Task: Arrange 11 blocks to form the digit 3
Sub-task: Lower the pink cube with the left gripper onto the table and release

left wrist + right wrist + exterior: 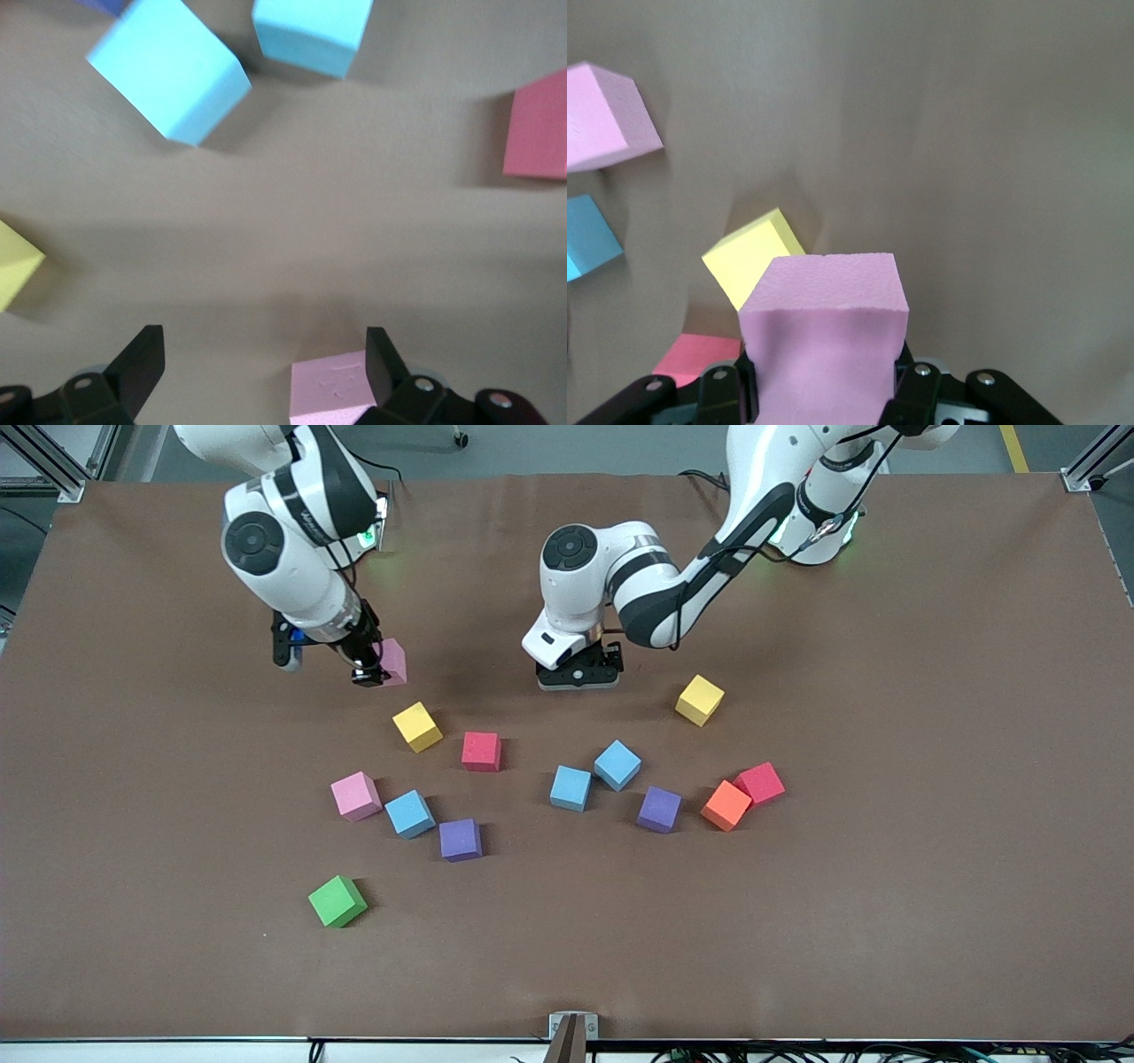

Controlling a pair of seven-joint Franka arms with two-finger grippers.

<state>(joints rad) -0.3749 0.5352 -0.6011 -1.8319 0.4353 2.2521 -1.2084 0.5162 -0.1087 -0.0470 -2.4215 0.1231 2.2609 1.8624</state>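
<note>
My right gripper is shut on a pink cube, which fills the right wrist view above the mat beside a yellow cube. My left gripper stands open, low over the middle of the mat. In its wrist view another pink cube rests on the mat below the open jaws, partly hidden behind one finger; the front view hides it under the hand. Loose cubes lie nearer the camera: red, pink, light blue, two light blue, purple, red, yellow.
A second purple cube lies beside the light blue one. A green cube sits nearest the camera, and an orange cube touches the red one toward the left arm's end. The brown mat covers the table.
</note>
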